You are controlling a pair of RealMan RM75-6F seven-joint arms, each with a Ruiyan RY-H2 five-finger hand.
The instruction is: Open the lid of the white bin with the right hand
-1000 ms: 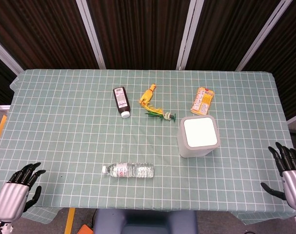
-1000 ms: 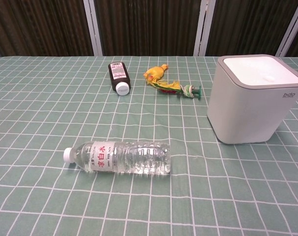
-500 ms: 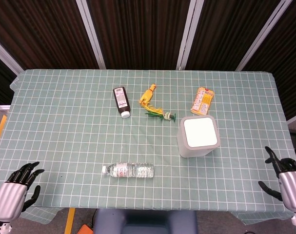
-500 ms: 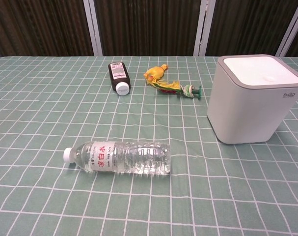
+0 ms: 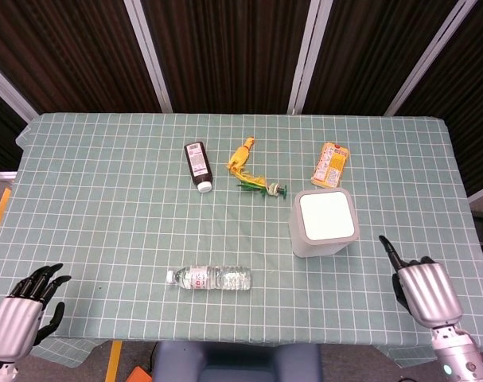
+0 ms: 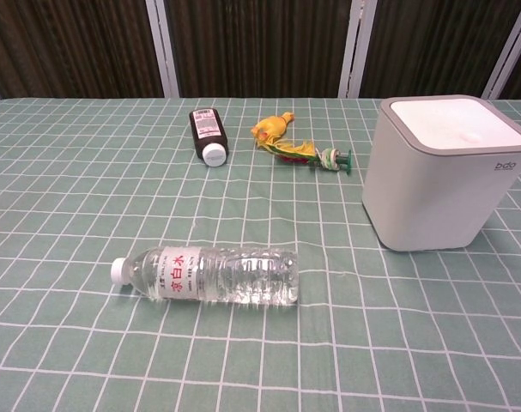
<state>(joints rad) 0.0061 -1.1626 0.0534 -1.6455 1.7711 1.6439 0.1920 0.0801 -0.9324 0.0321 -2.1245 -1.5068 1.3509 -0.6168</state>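
So the right hand (image 5: 422, 290) hovers above the near right corner of the tabletop (image 5: 106, 207), back of the hand facing up, one of its fingers (image 5: 389, 249) poking out toward the white bin (image 5: 325, 224) while the rest look curled in, holding nothing. It's near the bin but clearly apart from it, with bare checkered cloth between them. The left hand (image 5: 22, 314) hangs off the near left edge, dark fingers spread, nothing in it either. Closest to the front edge is a water bottle (image 5: 208, 278) lying on its side, cap pointing left. The bin stands upright right of center, squarish so no real long axis, and its lid (image 6: 456, 122) is flat and closed, facing straight up. Behind it are a yellow snack packet (image 5: 330, 165), a yellow toy (image 5: 249, 169), and a dark bottle (image 5: 197, 166) lying down.
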